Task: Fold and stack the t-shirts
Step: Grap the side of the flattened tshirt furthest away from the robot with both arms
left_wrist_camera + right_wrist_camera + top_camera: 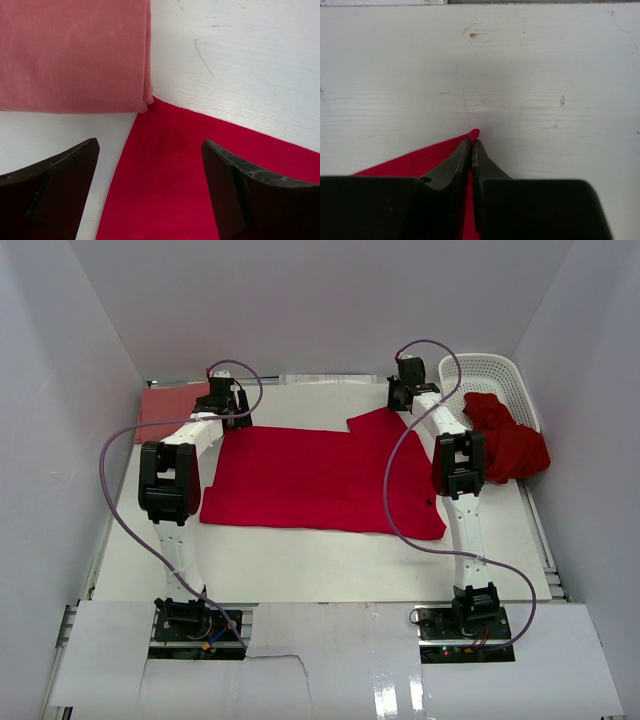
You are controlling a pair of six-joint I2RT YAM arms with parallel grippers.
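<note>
On the table point(300, 570) lay the red t-shirt point(300, 480), looking soft and floppy, likely best lifted by its corners: the right claw point(471, 144) pinched one far corner tight while the left claw point(150, 145) hung wide open over the other.

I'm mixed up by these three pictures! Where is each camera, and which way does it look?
Top: above, behind the arms, facing the table; both arms show.
Left wrist: behind the left gripper, facing the pink shirt; open fingers show.
Right wrist: behind the right gripper, shut on a corner of the red shirt.
All share the red shirt.
</note>
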